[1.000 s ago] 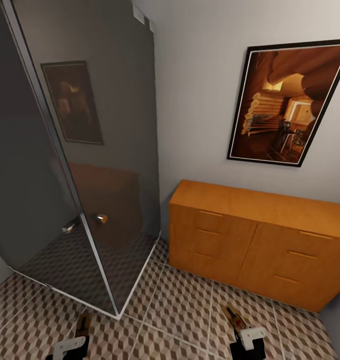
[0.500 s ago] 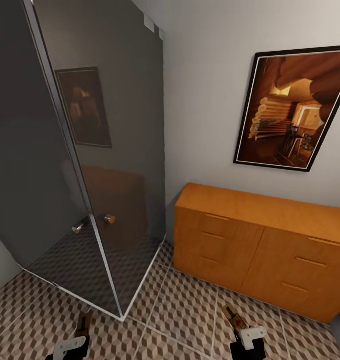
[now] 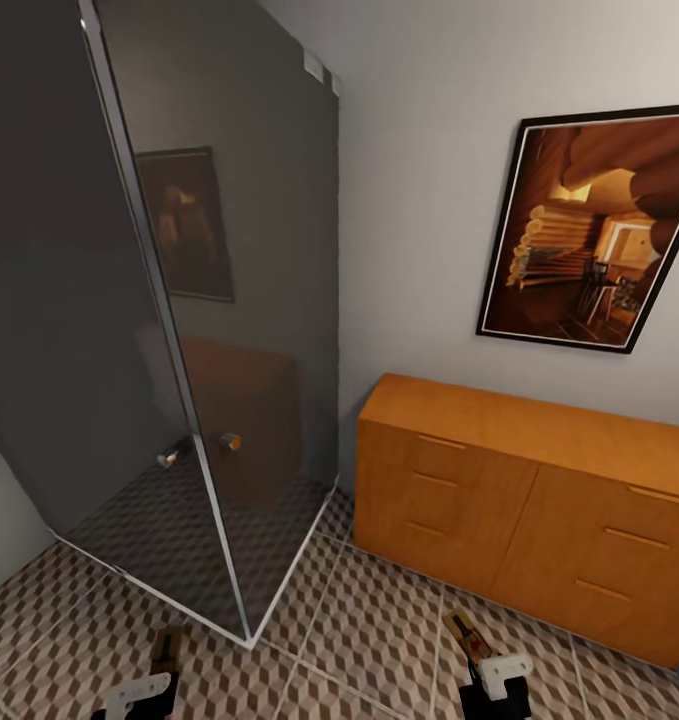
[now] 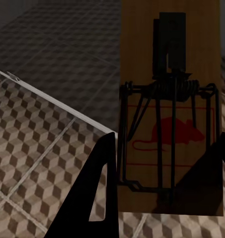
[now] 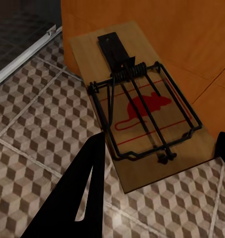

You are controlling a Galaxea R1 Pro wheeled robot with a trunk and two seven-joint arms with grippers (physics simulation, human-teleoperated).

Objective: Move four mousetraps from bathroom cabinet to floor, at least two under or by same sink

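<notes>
Both grippers are loaded, so the step in hand looks like the carry: two mousetraps are out of the cabinet (image 3: 524,510) and held above the bathroom floor (image 3: 379,630), not yet set down. In the head view the left gripper (image 3: 151,672) and right gripper (image 3: 484,665) sit low at the frame's edge, each with a small brown board sticking forward from it. The left wrist view shows its mousetrap (image 4: 170,114) lying flat between the two dark fingers (image 4: 95,198), red mouse mark and wire bar facing the camera, with the shower's glass edge (image 4: 52,101) beyond it. The right wrist view shows the other mousetrap (image 5: 139,104) held the same way between its fingers (image 5: 75,198), over patterned tiles just in front of the orange-brown cabinet. On both sides the fingers are spread only as wide as the board and appear to pinch its near end (the contact itself falls at the frame's margin, so the grip is a judgement). No sink is in sight here, so the next move probably calls for turning the base toward it, then lowering each trap flat onto the tiles beside or under it before letting go.
</notes>
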